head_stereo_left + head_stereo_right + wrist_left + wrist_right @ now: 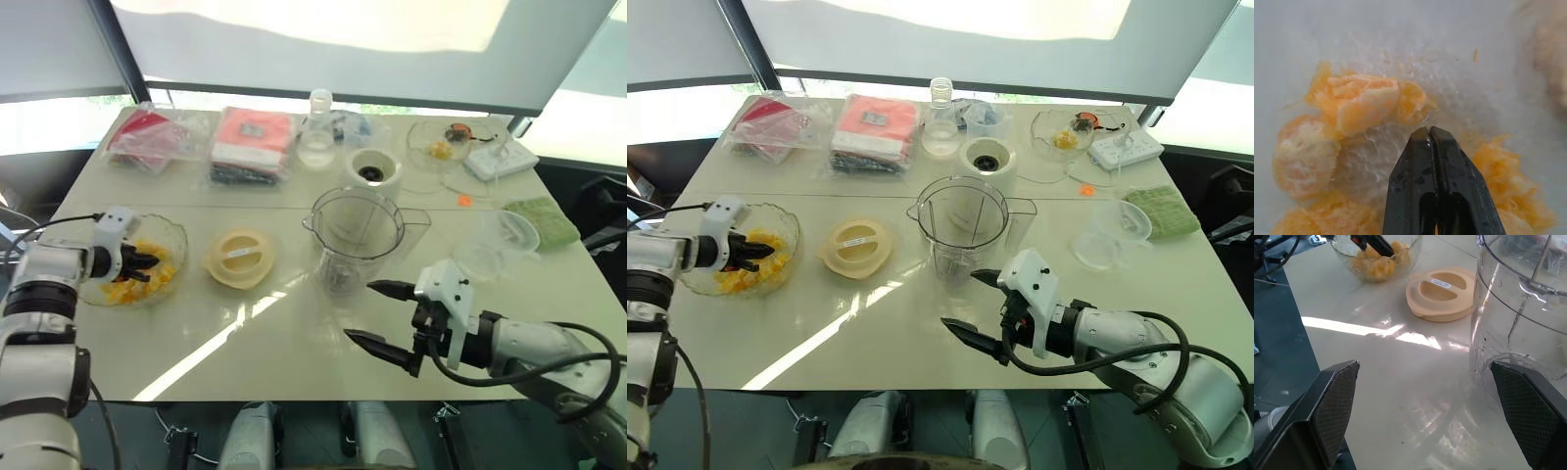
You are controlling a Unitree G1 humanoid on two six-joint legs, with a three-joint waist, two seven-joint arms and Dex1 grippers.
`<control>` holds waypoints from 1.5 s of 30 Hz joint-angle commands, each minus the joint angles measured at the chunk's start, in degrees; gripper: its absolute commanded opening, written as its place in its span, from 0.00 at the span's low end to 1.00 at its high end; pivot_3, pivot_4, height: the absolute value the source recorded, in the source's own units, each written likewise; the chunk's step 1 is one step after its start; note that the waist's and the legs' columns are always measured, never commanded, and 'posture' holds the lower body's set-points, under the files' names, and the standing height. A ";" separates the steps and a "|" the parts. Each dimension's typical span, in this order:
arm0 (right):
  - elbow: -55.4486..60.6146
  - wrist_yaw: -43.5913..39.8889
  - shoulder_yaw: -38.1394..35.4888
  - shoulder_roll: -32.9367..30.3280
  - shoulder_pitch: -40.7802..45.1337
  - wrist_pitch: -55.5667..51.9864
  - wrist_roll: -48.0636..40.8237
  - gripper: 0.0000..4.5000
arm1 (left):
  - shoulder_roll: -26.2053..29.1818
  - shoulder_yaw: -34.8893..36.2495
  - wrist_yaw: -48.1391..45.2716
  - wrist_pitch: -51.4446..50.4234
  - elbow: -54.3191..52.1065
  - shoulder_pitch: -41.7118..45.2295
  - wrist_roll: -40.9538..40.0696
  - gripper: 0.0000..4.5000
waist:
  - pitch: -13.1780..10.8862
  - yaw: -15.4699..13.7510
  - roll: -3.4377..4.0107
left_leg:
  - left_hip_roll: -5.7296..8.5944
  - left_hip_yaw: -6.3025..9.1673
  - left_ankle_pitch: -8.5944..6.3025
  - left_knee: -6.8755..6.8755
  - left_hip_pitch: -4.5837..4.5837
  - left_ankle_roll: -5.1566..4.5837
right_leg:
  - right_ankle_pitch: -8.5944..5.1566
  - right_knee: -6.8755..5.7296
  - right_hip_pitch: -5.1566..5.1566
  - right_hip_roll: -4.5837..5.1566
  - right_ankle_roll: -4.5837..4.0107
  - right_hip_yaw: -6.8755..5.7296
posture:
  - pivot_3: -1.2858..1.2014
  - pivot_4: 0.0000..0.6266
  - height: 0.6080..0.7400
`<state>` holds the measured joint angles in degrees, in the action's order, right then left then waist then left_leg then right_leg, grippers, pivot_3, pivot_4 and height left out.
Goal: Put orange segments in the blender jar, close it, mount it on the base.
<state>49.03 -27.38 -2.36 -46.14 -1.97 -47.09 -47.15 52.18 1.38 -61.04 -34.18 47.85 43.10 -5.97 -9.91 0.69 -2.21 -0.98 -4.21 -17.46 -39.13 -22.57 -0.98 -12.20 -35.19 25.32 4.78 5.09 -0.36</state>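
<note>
left wrist view: tool shut over orange segments

Camera layout: two head views from above, two wrist views close in.

The left eye and right eye views look forward and down from the robot's head over the whole table, sharing almost the same scene, slightly offset sideways. The left wrist view sits very near, looking along the shut fingers of the left gripper into the orange segments. The right wrist view looks low across the tabletop between the spread fingers of the right gripper, with the blender jar close by; it shares the lid and the bowl with the head views.
</note>
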 commanded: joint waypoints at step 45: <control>-2.00 -3.10 2.49 4.89 -2.58 3.80 10.46 1.00 | -2.26 -8.97 1.46 5.21 4.30 -1.64 9.75 0.78 | 0.07 -0.29 0.04 | 0.05 -0.06 0.01 -0.08 0.12 -0.01 | 0.01 -0.07 -0.14 -0.04 0.03 0.02 | 0.52 0.24 1.00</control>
<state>45.91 -30.61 0.70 -41.59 -5.02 -44.47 -36.93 50.47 -6.34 -60.62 -29.41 49.86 41.46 2.26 -9.84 0.40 -2.17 -0.94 -4.27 -17.45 -39.20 -22.43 -0.99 -12.19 -35.26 25.15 4.74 5.12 -0.34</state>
